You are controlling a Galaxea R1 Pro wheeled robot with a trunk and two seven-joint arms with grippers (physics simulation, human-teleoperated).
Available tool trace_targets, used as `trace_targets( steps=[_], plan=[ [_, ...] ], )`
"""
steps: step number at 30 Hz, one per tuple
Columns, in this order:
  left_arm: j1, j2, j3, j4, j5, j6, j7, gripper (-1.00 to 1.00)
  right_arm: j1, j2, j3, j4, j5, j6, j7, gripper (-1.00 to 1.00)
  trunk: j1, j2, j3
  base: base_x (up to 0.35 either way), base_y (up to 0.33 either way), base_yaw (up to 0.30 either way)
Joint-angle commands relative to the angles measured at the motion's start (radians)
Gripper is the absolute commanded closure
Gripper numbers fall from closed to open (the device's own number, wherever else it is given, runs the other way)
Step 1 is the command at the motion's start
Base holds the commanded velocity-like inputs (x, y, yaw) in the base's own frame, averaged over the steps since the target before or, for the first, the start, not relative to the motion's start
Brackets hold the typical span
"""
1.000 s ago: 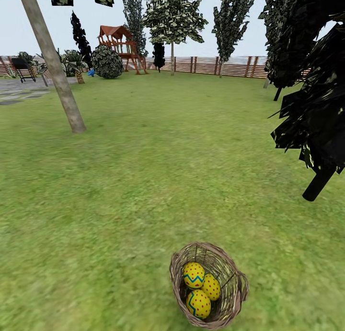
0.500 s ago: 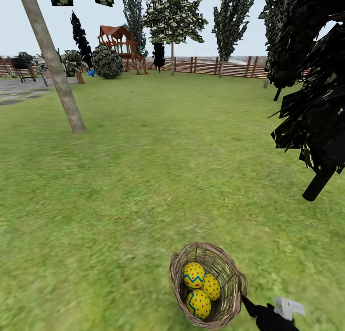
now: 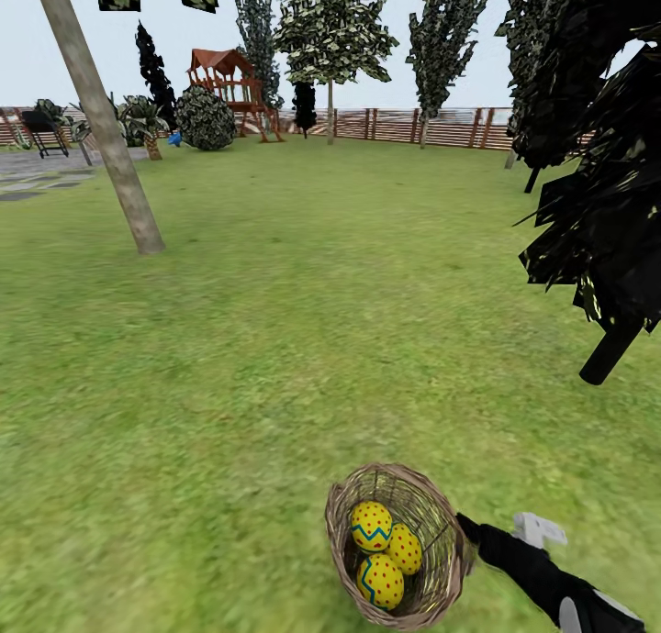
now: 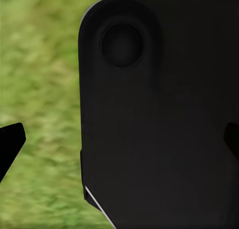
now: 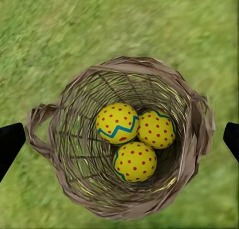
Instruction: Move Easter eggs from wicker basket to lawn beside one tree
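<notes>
Basket (image 5: 119,139): set on the lawn (image 3: 275,339), seen from directly above in the right wrist view, framed between the two dark fingers (image 5: 10,147), which are held wide apart and clear of its rim on either side. Nothing is gripped.

Eggs (image 5: 133,137): three, yellow with red dots, clustered together on the basket floor and touching one another; a blue-green zigzag is carried by at least two.

Right gripper (image 3: 470,528): in the head view its black tip is seen at the basket's (image 3: 399,546) right rim, beside the eggs (image 3: 384,552).

Left fingers (image 4: 10,144): dark tips at opposite edges of the left wrist view, spread apart, with a black robot panel (image 4: 159,114) and grass between them.

Surroundings: tree (image 3: 96,119) with a leaning pale trunk well apart from the basket; slat fence (image 3: 413,126), red playset (image 3: 229,83), dark conifers (image 3: 588,183) at the right.
</notes>
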Motion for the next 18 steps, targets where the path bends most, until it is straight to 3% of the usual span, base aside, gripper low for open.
trace_targets(
  steps=[1, 7, 12, 18],
  plan=[
    [0.000, 0.000, -0.001, -0.001, 0.000, -0.002, 0.004, -1.00, -0.016, 0.001, 0.006, -0.001, 0.000, 0.020, -0.009, -1.00, 0.000, 0.000, -0.001, 0.000, 0.000, 0.000],
    [0.000, -0.001, -0.003, -0.012, -0.001, -0.003, 0.006, -1.00, -0.101, 0.001, 0.082, 0.004, -0.001, 0.070, -0.115, -1.00, 0.000, 0.000, -0.001, 0.000, 0.000, 0.000],
    [0.000, -0.001, -0.003, -0.032, -0.003, -0.003, 0.027, -1.00, -0.179, 0.001, 0.145, 0.044, -0.004, 0.180, -0.215, -1.00, 0.000, 0.000, -0.001, 0.000, 0.000, 0.000],
    [0.000, -0.001, -0.003, -0.037, -0.003, -0.004, 0.033, -1.00, -0.206, 0.000, 0.175, 0.083, -0.003, 0.233, -0.254, -1.00, 0.000, 0.000, -0.001, 0.000, 0.000, 0.000]
  ],
)
